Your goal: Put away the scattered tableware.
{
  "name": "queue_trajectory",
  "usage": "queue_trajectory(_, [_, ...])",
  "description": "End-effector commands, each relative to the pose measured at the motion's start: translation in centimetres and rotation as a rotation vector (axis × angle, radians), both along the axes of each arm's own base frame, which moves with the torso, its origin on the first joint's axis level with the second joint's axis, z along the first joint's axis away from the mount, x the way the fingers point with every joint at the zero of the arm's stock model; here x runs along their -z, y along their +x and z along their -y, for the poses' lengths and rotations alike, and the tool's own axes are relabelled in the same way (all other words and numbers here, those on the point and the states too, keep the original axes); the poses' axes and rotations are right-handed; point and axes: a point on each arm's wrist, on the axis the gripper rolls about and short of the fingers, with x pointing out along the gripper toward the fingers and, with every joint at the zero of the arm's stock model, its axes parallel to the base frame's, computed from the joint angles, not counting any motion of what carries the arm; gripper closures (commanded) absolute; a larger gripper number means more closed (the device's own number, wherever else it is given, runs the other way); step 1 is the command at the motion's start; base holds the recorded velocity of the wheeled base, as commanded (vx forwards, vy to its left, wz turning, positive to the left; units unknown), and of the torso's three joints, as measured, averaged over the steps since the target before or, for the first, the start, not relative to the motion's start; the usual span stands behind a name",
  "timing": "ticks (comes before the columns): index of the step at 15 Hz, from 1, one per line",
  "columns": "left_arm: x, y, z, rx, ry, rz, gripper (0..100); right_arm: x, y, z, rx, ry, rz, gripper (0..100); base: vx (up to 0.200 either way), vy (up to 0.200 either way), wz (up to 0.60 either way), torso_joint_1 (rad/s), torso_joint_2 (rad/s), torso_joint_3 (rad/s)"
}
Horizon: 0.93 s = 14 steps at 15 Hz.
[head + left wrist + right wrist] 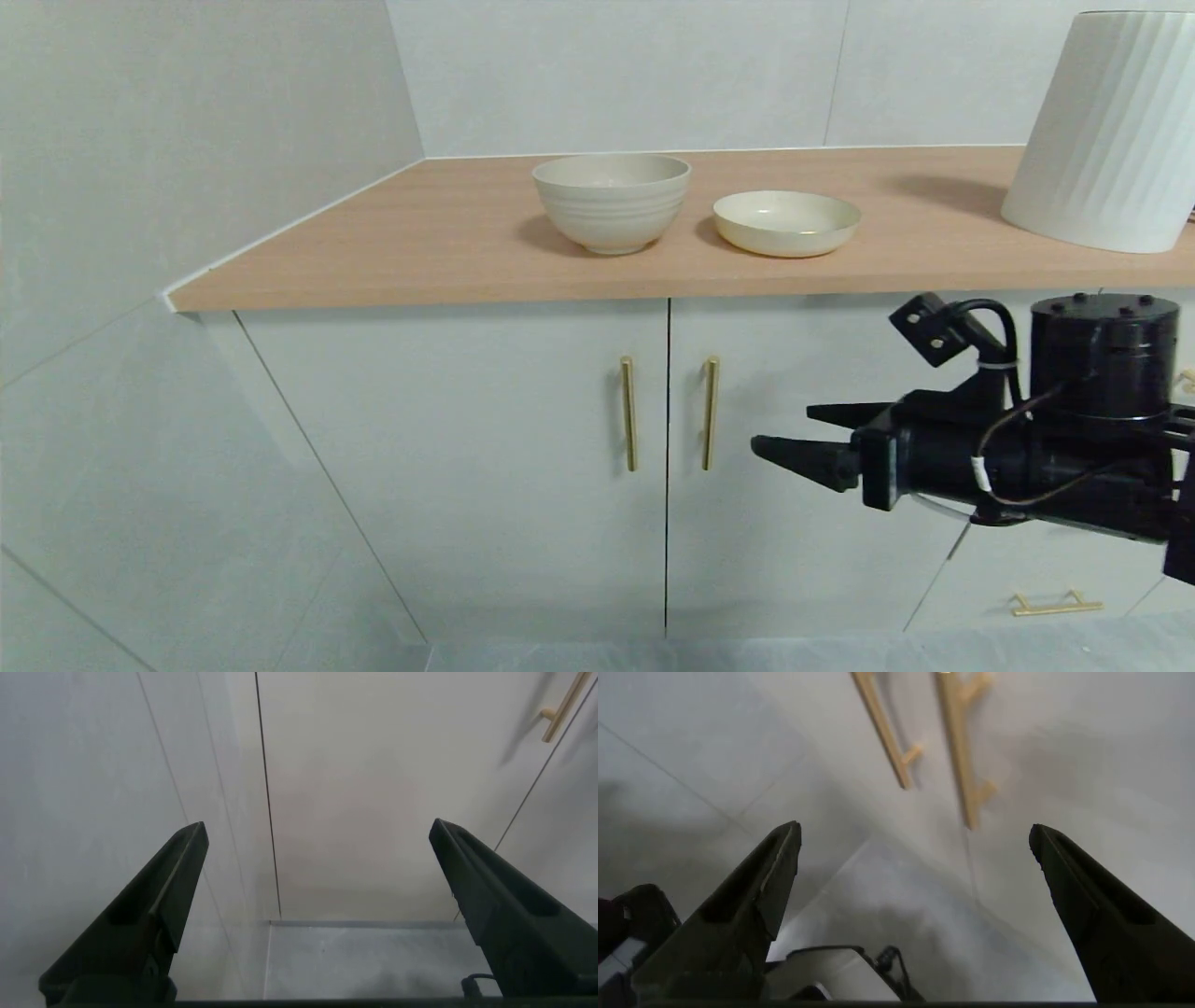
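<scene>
The cabinet point(467, 448) is shut; its two doors meet at a seam with a gold handle on either side point(630, 413) point(710, 412). On the counter point(420, 243) above it, close to the front edge, stand the dish point(786, 222) and the bowl point(611, 201), side by side and just apart, with the bowl nearer the counter's left corner. The dish is shallow and empty. The bowl is deep and ribbed, and what shows of its inside is bare. Farther along, at the counter's right end, stands a white ribbed shade point(1106, 131).

The right arm lies level in front of the right door, below the counter's front edge. The right gripper point(784, 427) points toward the handles, its fingers spread and holding nothing. In its wrist view the right gripper point(913, 833) frames both handles, which lie past the fingertips without touching them. The left gripper point(317, 829) also has its fingers wide apart and bare, and faces a pale panel low down near the floor.

Bowl and dish sit well above and behind the right gripper's fingers, apart from both grippers.
</scene>
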Motion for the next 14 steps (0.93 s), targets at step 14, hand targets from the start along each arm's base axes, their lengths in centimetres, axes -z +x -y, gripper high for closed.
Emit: queue_trajectory(14, [0.0, 0.0, 0.0, -0.001, 0.000, 0.000, 0, 5.5, 5.5, -5.7, -0.044, 0.125, -0.046, 0, 0.000, 0.000, 0.00, 0.000, 0.00, 0.000])
